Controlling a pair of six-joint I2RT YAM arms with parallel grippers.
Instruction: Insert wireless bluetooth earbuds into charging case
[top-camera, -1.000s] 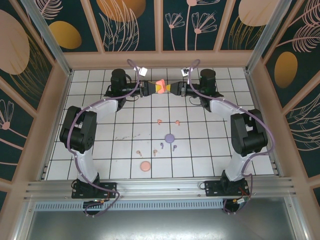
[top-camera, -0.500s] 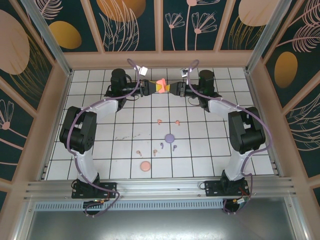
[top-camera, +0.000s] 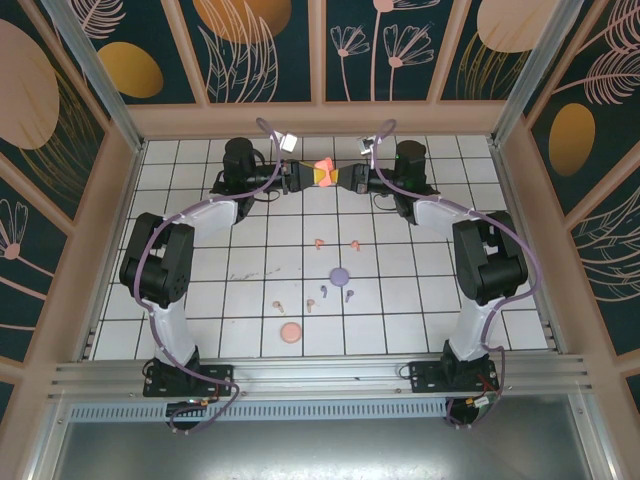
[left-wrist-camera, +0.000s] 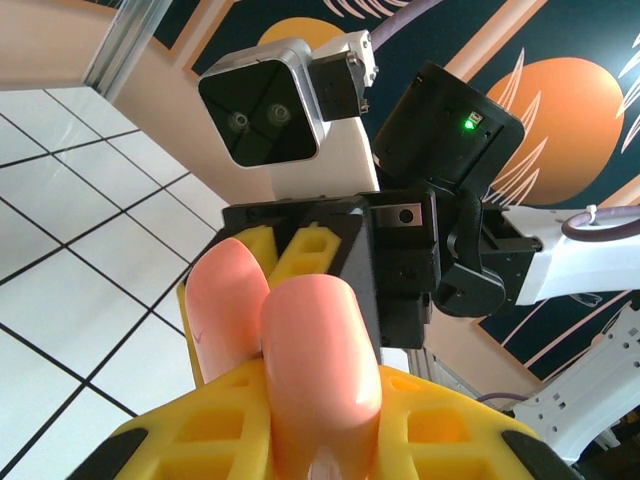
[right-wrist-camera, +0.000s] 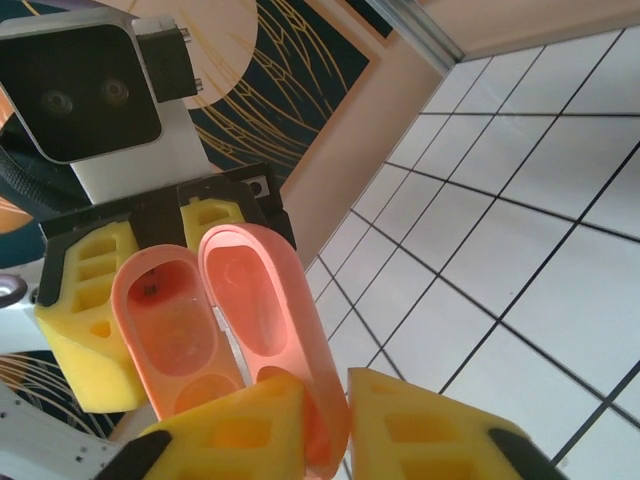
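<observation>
**Ana:** Top external view, near the top middle. What are the two arms holding up there?

**Ben:** A little salmon-orange case (top-camera: 322, 173). The left jaws pinch it tight from the left side. The right jaws meet it from the right side. It is up off the worktop (top-camera: 400, 300).

**Ana:** Are the right jaws shut too?

**Ben:** In the right wrist view they look squeezed on the thin lid half (right-wrist-camera: 265, 300), at the bottom middle of the frame. So I think both sets of jaws grip the same case.

**Ana:** Is the case open?

**Ben:** Yes. Its two halves stand apart like a book, and the little hollows inside look empty.

**Ana:** Where are the earbuds?

**Ben:** All six lie on the worktop in the middle of the top view, well apart from that case. The salmon-orange earbuds (top-camera: 318, 242) are highest, the purple earbuds (top-camera: 323, 292) are below them, and the pink earbuds (top-camera: 279, 303) are lower left.

**Ana:** Any other cases?

**Ben:** A purple case (top-camera: 340, 274) sits among the earbuds and a pink case (top-camera: 291, 332) lies lower down. They are too small to tell if they are open.

**Ana:** So how much is done?

**Ben:** Only one case is open, I'd say. No earbud is in yet, so all six are left to do.
</observation>
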